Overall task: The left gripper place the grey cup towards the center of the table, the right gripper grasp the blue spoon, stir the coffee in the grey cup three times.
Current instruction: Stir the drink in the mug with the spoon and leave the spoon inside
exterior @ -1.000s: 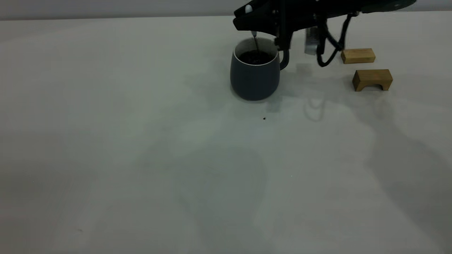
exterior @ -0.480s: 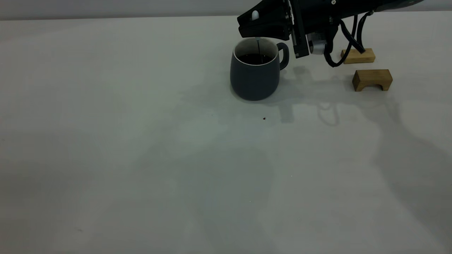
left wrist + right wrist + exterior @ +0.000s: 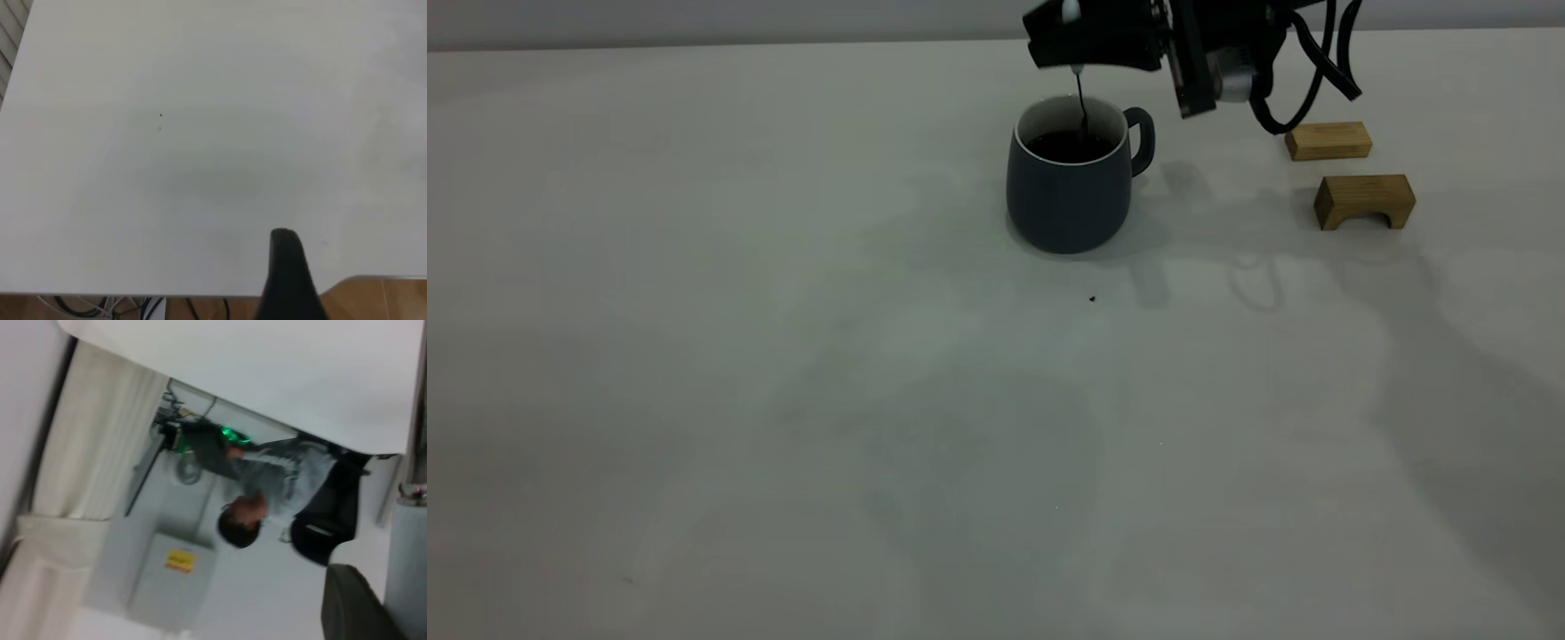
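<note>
The grey cup (image 3: 1069,191) stands on the table (image 3: 783,356) toward the far middle, its handle facing the right arm. Dark coffee (image 3: 1063,148) fills it. Right above the cup hovers my right gripper (image 3: 1069,46), shut on the blue spoon (image 3: 1081,96). The spoon hangs upright: its pale handle tip pokes out above the gripper and its thin neck reaches down into the coffee, where the bowl is hidden. My left gripper (image 3: 288,277) is parked over the bare table near one edge, far from the cup, and is out of the exterior view.
Two wooden blocks lie to the right of the cup: a flat one (image 3: 1328,140) and an arched one (image 3: 1365,201). A tiny dark speck (image 3: 1092,299) marks the table in front of the cup. A person (image 3: 267,493) sits far behind the table.
My right gripper has turned at the wrist and risen above the cup, drawing the spoon upward so more of its neck shows. The cup has stayed in place.
</note>
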Motion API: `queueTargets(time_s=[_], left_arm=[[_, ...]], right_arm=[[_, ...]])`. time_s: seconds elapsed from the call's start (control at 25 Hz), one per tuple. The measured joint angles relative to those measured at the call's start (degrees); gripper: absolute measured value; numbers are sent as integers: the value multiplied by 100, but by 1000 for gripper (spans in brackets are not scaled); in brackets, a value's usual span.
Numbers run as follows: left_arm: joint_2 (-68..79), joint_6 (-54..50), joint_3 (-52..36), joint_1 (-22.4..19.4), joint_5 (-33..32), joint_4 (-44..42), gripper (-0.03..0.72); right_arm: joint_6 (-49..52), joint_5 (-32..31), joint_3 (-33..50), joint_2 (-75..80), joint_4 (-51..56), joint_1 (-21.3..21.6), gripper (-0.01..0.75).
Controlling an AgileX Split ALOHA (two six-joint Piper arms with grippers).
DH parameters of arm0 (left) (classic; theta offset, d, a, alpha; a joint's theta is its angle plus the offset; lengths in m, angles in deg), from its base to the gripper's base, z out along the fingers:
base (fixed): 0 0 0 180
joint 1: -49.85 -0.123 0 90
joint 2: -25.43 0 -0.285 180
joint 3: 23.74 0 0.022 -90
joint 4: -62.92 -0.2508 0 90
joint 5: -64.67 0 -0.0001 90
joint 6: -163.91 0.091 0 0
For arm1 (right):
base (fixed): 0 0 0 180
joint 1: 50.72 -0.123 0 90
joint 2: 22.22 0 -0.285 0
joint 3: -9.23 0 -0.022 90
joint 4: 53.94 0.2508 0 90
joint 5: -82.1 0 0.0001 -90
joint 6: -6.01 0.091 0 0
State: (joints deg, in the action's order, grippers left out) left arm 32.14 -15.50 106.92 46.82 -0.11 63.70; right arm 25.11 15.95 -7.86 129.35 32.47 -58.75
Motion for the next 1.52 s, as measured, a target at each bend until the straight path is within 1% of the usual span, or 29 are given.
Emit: queueTargets(time_s=[0.16,0.24,0.6,1.08,1.16,1.24,1.32,1.36,1.48,1.52], left_arm=[[0,0,0,0,0,0,585],[0,0,0,0,0,0,585],[0,0,0,0,0,0,585],[0,0,0,0,0,0,585],[0,0,0,0,0,0,585],[0,0,0,0,0,0,585],[0,0,0,0,0,0,585],[0,0,0,0,0,0,585],[0,0,0,0,0,0,585],[0,0,0,0,0,0,585]], right_arm=[[126,-28,0,149,1034,0,123],[158,-23,0,234,1240,0,123],[176,-30,0,296,1327,167,123],[159,12,0,776,1301,185,123],[159,24,0,816,1301,185,132],[159,32,0,816,1301,185,156],[159,32,0,816,1306,190,227],[159,32,0,823,1301,195,267],[144,32,0,834,1300,195,420],[106,32,0,834,1294,195,457]])
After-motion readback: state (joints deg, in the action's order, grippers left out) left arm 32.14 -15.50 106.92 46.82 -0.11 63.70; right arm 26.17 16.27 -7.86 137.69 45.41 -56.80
